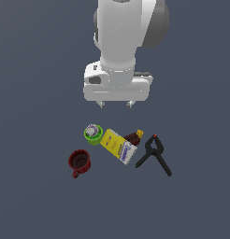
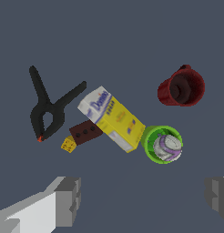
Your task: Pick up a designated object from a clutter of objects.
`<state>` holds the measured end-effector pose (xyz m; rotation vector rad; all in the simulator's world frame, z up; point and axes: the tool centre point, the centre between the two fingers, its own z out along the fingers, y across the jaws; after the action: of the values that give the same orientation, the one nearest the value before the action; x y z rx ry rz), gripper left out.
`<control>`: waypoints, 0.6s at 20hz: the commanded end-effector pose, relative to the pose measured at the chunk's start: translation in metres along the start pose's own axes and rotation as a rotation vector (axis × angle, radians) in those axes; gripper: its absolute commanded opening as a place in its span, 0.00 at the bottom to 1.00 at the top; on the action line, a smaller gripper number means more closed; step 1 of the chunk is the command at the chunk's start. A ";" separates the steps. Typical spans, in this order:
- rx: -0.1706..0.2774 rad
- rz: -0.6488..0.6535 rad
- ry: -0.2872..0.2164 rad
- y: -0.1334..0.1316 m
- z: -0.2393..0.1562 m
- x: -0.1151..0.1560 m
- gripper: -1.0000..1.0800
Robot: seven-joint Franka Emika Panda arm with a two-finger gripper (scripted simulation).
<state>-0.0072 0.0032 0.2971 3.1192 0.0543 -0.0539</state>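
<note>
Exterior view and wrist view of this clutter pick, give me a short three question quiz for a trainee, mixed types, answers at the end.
1. True or false: the gripper is shut on the red mug.
2. Which item lies against the yellow-and-white box? A) black clamp B) brown bottle C) red mug
3. Fill in: the green-rimmed cup sits toward the exterior view's ____ of the box.

Key: 1 false, the jaws are open, above the items. 2 B. 3 left.

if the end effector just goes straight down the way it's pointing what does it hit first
Probably the bare surface just short of the clutter. In the wrist view the open end effector centres nearest the green-rimmed cup, not the red mug. Depth is unclear.
</note>
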 end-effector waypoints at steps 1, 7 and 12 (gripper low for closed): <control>0.000 0.000 0.000 0.000 0.000 0.000 0.81; -0.009 -0.033 -0.014 -0.005 0.004 -0.001 0.81; -0.011 -0.037 -0.016 -0.006 0.005 -0.002 0.81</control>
<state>-0.0095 0.0094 0.2921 3.1072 0.1101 -0.0789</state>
